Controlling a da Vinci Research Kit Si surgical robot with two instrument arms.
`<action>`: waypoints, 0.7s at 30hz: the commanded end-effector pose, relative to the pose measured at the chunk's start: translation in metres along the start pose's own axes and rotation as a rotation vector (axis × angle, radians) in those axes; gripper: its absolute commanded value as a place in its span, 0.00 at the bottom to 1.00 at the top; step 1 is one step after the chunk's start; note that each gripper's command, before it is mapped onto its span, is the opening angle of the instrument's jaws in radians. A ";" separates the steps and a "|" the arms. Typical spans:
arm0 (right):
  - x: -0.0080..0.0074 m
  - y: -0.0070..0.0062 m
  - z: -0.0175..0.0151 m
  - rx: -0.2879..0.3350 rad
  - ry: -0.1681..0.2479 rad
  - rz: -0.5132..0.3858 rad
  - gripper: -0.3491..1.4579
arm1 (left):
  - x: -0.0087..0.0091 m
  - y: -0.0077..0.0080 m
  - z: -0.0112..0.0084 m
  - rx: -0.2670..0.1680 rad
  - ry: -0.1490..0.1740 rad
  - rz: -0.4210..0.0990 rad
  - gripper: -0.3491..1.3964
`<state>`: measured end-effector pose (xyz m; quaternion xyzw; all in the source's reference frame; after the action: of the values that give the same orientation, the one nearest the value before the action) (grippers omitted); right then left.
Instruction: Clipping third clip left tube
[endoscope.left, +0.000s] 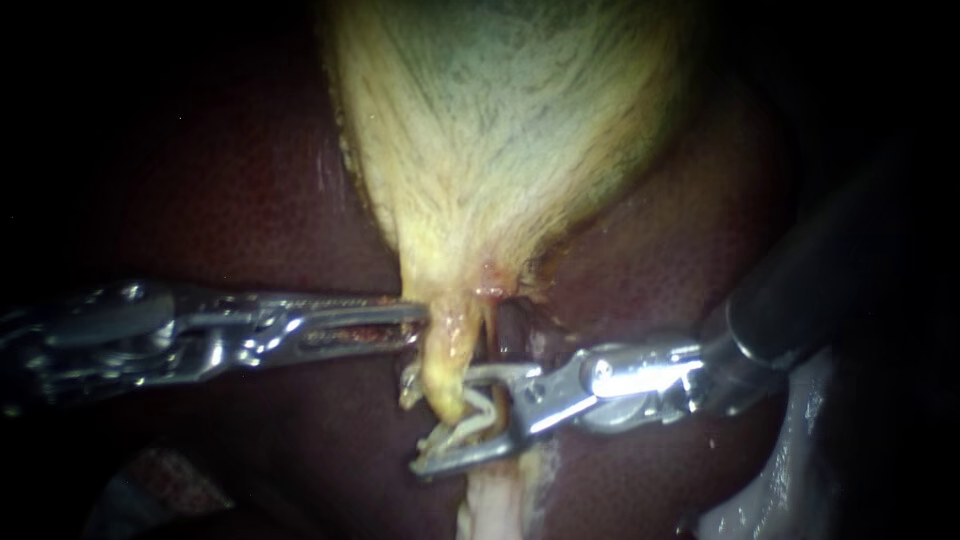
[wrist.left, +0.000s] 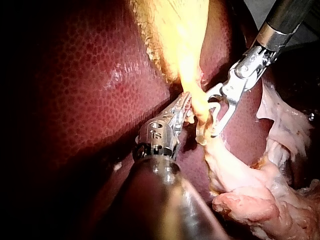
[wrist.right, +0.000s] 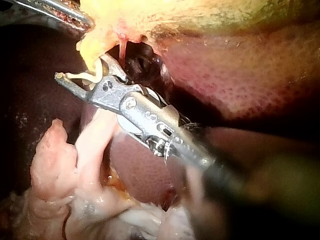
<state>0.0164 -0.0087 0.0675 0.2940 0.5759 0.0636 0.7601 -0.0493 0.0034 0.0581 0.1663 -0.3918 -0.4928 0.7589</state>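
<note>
Your left instrument (endoscope.left: 415, 322) comes in from the left, lying across the dark red liver (endoscope.left: 230, 200). Its jaws are narrow, almost together, and their tips hold the edge of the gallbladder (endoscope.left: 500, 130) at its yellow lower end, where it becomes thin. In the left wrist view this instrument (wrist.left: 186, 100) shows the same: the two jaws pinch the yellow tissue at their tips.

The tube (endoscope.left: 448, 365) goes down from this thin end of the gallbladder and joins a pale strip of tissue (endoscope.left: 495, 500) below. You find it between the two instruments, just beside the tips of your left one.

Your right instrument (endoscope.left: 413, 422) comes in from the right. Its jaws stand apart with a clear gap, one above and one below, and the tube passes between them. Between the jaws sits a whitish clip (endoscope.left: 468, 418), and both jaws touch it. The clip lies against the tube and it is open.

In the right wrist view the right instrument (wrist.right: 80, 70) carries the clip (wrist.right: 82, 76) at the far end of its jaws, just under the yellow end of the gallbladder (wrist.right: 175, 15). Your left instrument (wrist.right: 85, 21) is ahead of it, on the other side of the yellow tissue. Pale lumpy tissue (wrist.right: 55, 165) lies under the right instrument's jaws, next to the liver (wrist.right: 240, 75).

I cannot tell from the endoscope view whether this is the left tube.
</note>
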 end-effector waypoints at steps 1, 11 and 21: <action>0.0003 0.0000 -0.0002 0.000 0.002 0.003 0.49 | 0.0000 0.0000 0.0000 0.001 0.000 0.000 0.00; 0.0000 -0.0003 0.0000 0.001 0.001 0.000 0.46 | 0.0000 0.0000 0.0001 0.000 0.000 0.000 0.00; -0.0006 -0.0001 -0.0002 -0.002 0.003 0.028 0.13 | 0.0000 -0.0001 0.0002 0.000 0.000 0.000 0.00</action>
<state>0.0160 -0.0089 0.0680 0.3012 0.5724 0.0749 0.7590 -0.0494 0.0034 0.0582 0.1663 -0.3922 -0.4925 0.7589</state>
